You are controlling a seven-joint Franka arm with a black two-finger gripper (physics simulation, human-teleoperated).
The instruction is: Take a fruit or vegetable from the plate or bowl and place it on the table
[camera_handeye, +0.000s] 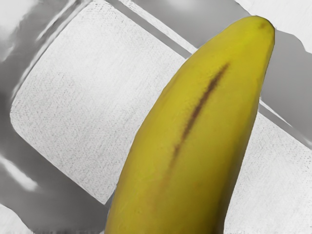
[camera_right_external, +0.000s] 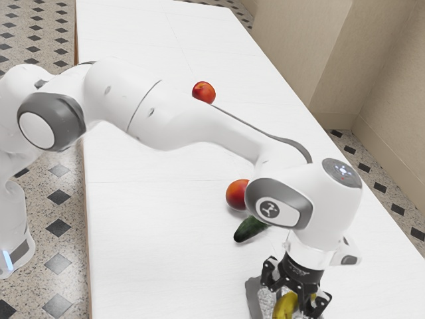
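In the exterior view my gripper [camera_right_external: 296,292] is low over a grey transparent tray-like container [camera_right_external: 254,299] at the lower edge. Its two fingers stand wide apart, and a yellow banana [camera_right_external: 285,306] lies in the container beneath and between them. Large in the wrist view, the banana [camera_handeye: 195,131] runs from the lower edge up toward the upper right, a dark streak along its skin. Behind it are the container's grey rim [camera_handeye: 44,178] and pale textured bottom. My hand hides part of the container.
On the white table [camera_right_external: 153,246], a dark green cucumber [camera_right_external: 250,228] lies near the container. Beside it is a red-orange fruit [camera_right_external: 237,195], partly hidden by the arm. Another red fruit [camera_right_external: 204,92] rests farther up the table, just beyond the forearm in the exterior view.
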